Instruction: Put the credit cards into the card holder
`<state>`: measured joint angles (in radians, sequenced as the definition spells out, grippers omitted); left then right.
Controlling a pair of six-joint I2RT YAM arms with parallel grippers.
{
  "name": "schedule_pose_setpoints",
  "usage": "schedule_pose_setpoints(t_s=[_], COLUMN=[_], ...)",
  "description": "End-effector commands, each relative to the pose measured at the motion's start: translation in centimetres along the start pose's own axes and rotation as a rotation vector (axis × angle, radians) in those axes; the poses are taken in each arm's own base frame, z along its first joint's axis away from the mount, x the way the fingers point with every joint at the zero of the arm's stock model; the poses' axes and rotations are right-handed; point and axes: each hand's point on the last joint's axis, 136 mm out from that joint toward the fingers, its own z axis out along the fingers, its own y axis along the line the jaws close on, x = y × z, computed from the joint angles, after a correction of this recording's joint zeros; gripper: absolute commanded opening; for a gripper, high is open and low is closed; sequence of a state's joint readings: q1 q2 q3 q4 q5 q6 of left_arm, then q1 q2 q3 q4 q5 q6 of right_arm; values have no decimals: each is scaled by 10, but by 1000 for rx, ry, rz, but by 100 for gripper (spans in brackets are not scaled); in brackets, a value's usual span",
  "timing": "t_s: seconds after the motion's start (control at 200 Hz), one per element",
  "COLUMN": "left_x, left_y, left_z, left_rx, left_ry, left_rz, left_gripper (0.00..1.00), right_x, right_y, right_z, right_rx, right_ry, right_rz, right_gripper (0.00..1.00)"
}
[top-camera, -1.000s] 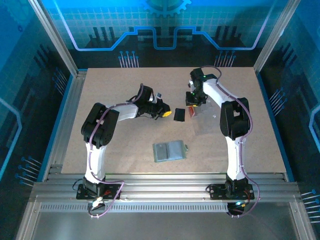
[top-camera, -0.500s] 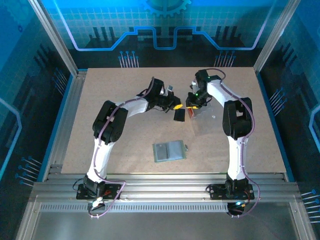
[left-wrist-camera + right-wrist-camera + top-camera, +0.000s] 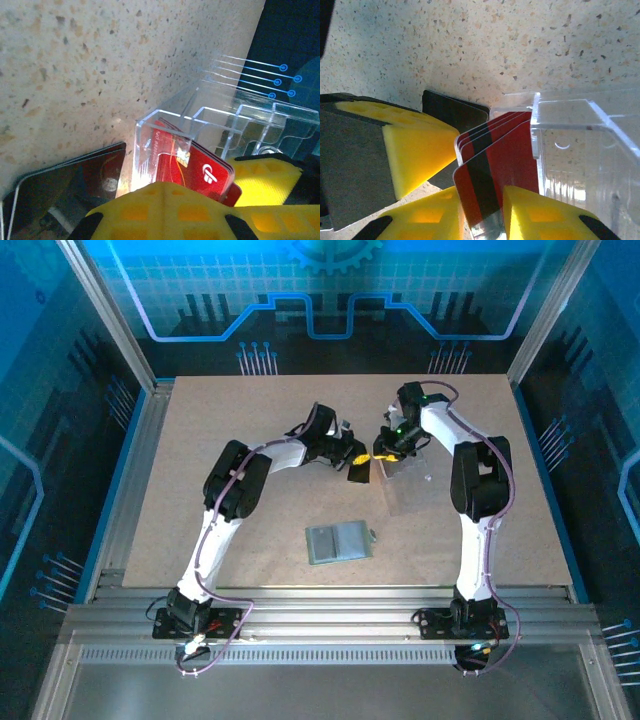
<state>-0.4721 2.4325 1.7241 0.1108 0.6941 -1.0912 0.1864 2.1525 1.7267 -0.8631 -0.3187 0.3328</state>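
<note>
Two pincers meet in the upper middle of the top view, nearly touching. The right pincer (image 3: pixel 383 451) stands part open around a small stack of red cards (image 3: pixel 495 165), which stand on edge and lean against the open end of a clear plastic case (image 3: pixel 580 130). In the right wrist view their long axis runs roughly straight up and down. The left pincer (image 3: pixel 353 454) is pressed together just left of them. The black card (image 3: pixel 358 474) sits right beneath its tip, and whether an edge of it is caught between the pads cannot be told.

The coming move turns on the red cards. The card holder (image 3: pixel 340 542) lies flat on the bench (image 3: pixel 230 440), well apart from both pincers and straight down the frame from them, with its long side running left to right. Neither arm is clearly nearer, though the left pincer sits a shade more directly above it.

Compared with a second ago, the left arm has swung rightward from the middle left of the bench to the black card and closed its pincer there. The right pincer has kept much the same opening and barely moved, and the holder has not shifted.
</note>
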Motion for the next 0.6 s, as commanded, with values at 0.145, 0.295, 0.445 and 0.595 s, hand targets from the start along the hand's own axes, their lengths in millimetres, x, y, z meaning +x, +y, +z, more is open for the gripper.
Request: schedule_pose_setpoints(t_s=[0.145,0.295,0.445,0.595], left_x=[14,14,15,15], left_y=[-14,-12,-10,-9], left_z=[20,25,26,27], left_rx=[37,36,34,32], left_ry=[73,76,79,77], left_rz=[-20,-22,-23,-22], left_gripper=[6,6,6,6], right_x=[5,5,5,5], right_y=[5,7,10,11], right_z=[-18,-21,-25,-26], right_rx=[-19,-20,-31,-33], right_ry=[-8,-13,-16,-18], right_rz=[13,8,4,2], right_gripper=[23,20,20,19])
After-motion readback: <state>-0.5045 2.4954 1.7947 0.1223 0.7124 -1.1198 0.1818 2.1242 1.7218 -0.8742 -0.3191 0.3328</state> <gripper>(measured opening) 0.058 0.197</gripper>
